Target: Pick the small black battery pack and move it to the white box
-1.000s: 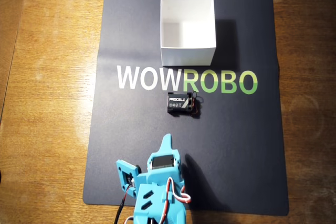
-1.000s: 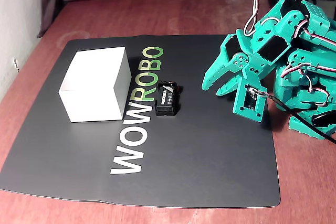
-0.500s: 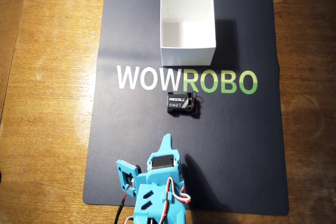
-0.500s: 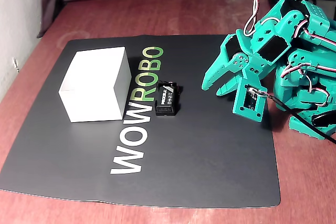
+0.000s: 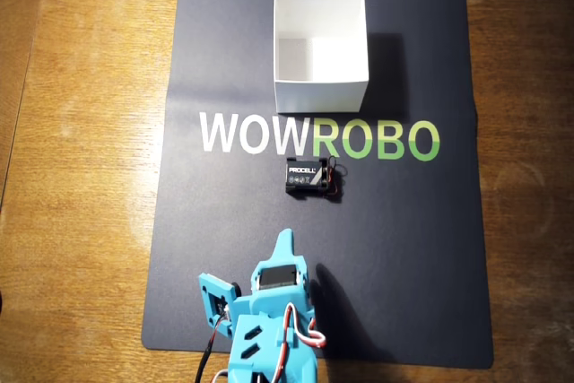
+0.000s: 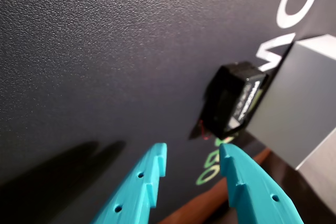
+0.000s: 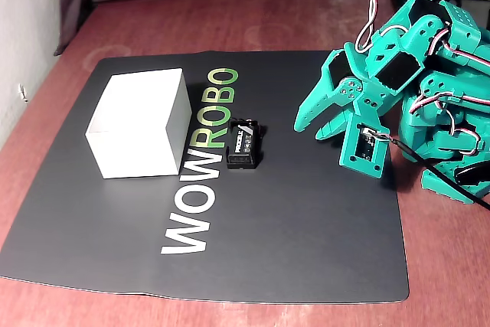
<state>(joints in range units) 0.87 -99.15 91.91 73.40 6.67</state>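
No change is seen since the earlier frames. The tool (image 6: 191, 163) is held apart, empty, short of the battery pack (image 5: 307, 176), which lies on the mat (image 5: 404, 257) beside the white box (image 5: 320, 91); its wires are barely made out in the wrist view.

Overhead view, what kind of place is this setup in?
Probably a hobbyist's robotics desk: a wooden tabletop bears a black mat lettered WOWROBO, with a teal 3D-printed-looking arm, its gripper open, a small battery pack and a white box.

The arm (image 7: 398, 74) is teal printed plastic, with black servos, red, white and black cables, and tapered, screw-holed jaws.
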